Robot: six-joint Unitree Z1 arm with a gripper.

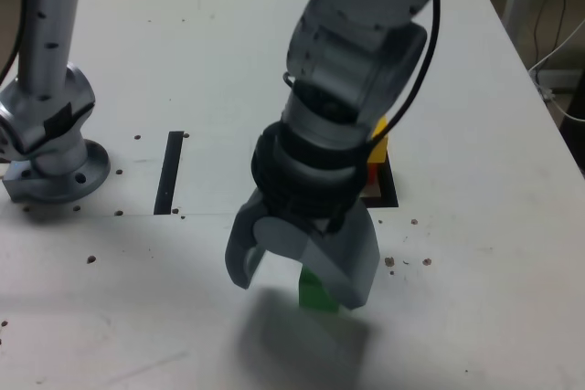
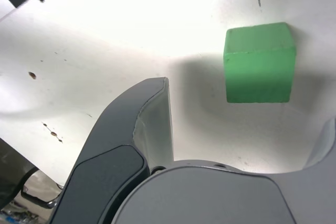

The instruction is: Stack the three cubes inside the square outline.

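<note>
Gripper [image 1: 297,271] hangs low over the white table [image 1: 494,226], pointing down, jaws spread wide with nothing between them. In the wrist view one dark finger [image 2: 142,129] reaches forward at one side, and the edge of the other just shows at the picture's far border.

Green cube [image 1: 316,292] sits on the table directly under the gripper, partly hidden by the nearer finger in the exterior view. In the wrist view the green cube [image 2: 258,62] lies ahead of the open jaws, between the lines of the two fingers but beyond the tips, touching neither (its shadow falls toward the gripper).

Yellow cube [image 1: 378,141] sits on the red cube [image 1: 375,173], just behind the wrist and toward the exterior view's right of it; the arm [image 1: 366,34] covers most of both. The pair rests on the black square outline [image 1: 388,191], of which only a corner and one edge show past the gripper. Whether the stack is centred in the outline cannot be told.

A straight black strip [image 1: 169,172] lies on the table well apart from the gripper, toward the exterior view's left. Left of that strip in the same view stands the arm's grey base [image 1: 50,148]. Small dark specks and screw holes dot the table around the gripper.
</note>
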